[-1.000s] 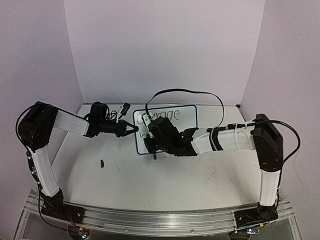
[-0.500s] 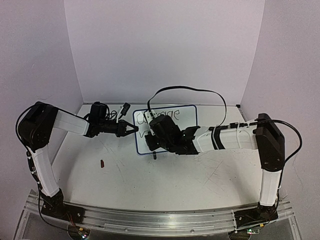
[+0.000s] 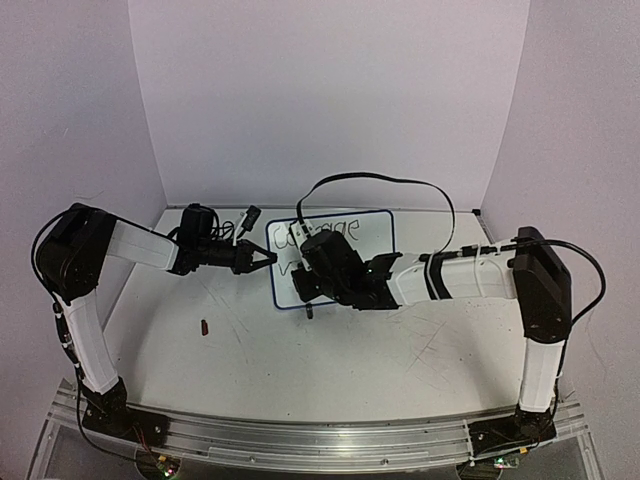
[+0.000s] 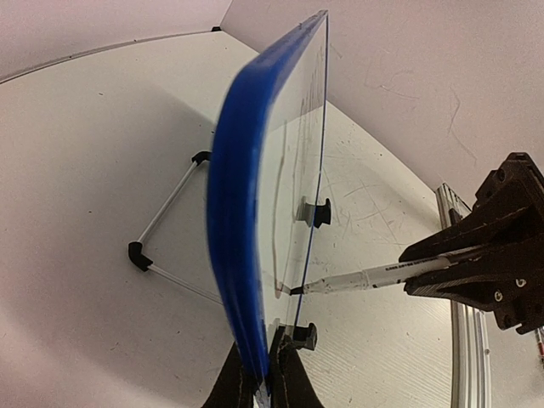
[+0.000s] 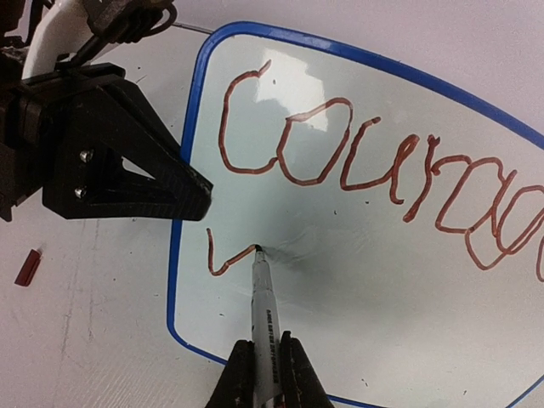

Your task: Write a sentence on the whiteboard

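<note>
The whiteboard (image 3: 368,236) stands upright on its black clip feet near the back of the table. Its blue frame (image 4: 231,212) is pinched at the left edge by my left gripper (image 4: 264,378), which is shut on it. "Courage" (image 5: 374,166) runs across the top of the board in red-brown loopy letters. Below it, a short hooked stroke (image 5: 223,260) starts a second line. My right gripper (image 5: 270,378) is shut on a white marker (image 5: 265,310), and the marker's tip touches the board at the end of that stroke. In the top view the right gripper (image 3: 303,287) hides the board's lower middle and right parts.
A small red marker cap (image 3: 204,326) lies on the table left of the board. A thin wire stand (image 4: 166,228) with black corners sits behind the board. A black cable (image 3: 380,182) arcs over the right wrist. An aluminium rail (image 3: 320,440) runs along the near edge.
The right wrist has shifted slightly up and toward the board with the marker. The left arm and the board have stayed still.
</note>
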